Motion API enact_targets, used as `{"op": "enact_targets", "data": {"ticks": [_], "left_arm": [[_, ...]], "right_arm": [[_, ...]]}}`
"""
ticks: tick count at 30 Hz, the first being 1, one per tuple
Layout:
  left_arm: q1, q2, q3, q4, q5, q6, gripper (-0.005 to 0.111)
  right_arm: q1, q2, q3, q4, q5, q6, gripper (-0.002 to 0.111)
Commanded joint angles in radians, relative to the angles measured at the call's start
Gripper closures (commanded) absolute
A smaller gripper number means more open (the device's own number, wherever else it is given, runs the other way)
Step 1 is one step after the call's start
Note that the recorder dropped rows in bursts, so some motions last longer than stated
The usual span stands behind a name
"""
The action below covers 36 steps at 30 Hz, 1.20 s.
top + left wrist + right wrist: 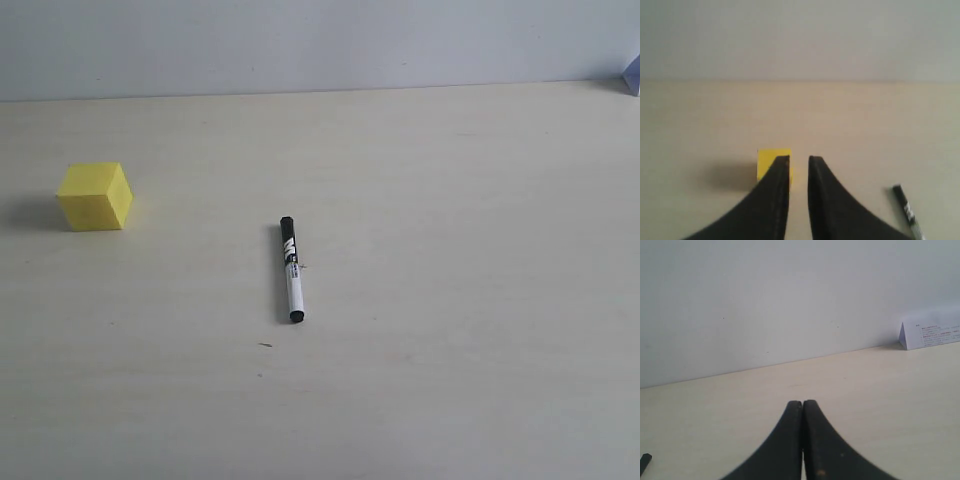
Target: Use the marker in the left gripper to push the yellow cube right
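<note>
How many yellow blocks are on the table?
1. The yellow cube sits on the table at the left of the exterior view, apart from the marker lying near the middle. Nothing in view could hide another.

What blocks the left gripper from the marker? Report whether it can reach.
Probably yes. The marker lies flat on the table, well apart from the yellow cube, with nothing over or against it. The left gripper is empty, jaws slightly parted.

The yellow cube (94, 196) sits toward the table's (450, 330) left side. The marker (291, 270) lies flat mid-table. The left gripper (799, 160) is slightly parted and empty.
</note>
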Motion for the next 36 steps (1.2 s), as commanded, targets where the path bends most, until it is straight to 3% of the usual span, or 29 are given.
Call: {"op": "enact_targets", "data": {"ticks": [1, 5, 8, 10, 18, 25, 29, 36], "left_arm": [[-0.007, 0.127, -0.104, -0.134, 0.204, 0.074, 0.077], [-0.008, 0.207, -0.133, -0.365, 0.218, 0.092, 0.051], [-0.029, 0.269, -0.135, -0.517, 0.236, 0.143, 0.048], [-0.069, 0.316, -0.135, -0.539, 0.246, 0.128, 0.048], [-0.257, 0.536, -0.186, -0.535, 0.197, -0.018, 0.049], [-0.404, 0.767, -0.419, -0.455, 0.278, -0.138, 0.049], [-0.452, 0.882, -0.555, -0.306, 0.418, -0.314, 0.049], [-0.476, 1.057, -0.644, -0.333, 0.437, -0.356, 0.054]], "right_arm": [[-0.003, -0.006, 0.004, 0.000, -0.009, -0.003, 0.108], [-0.003, -0.006, 0.004, 0.000, -0.009, -0.003, 0.108], [-0.003, -0.006, 0.004, 0.000, -0.009, -0.003, 0.108], [-0.003, -0.006, 0.004, 0.000, -0.009, -0.003, 0.108], [-0.003, -0.006, 0.004, 0.000, -0.009, -0.003, 0.108], [-0.003, -0.006, 0.004, 0.000, -0.009, -0.003, 0.108], [-0.003, -0.006, 0.004, 0.000, -0.009, -0.003, 0.108], [-0.003, -0.006, 0.004, 0.000, -0.009, -0.003, 0.108]]}}
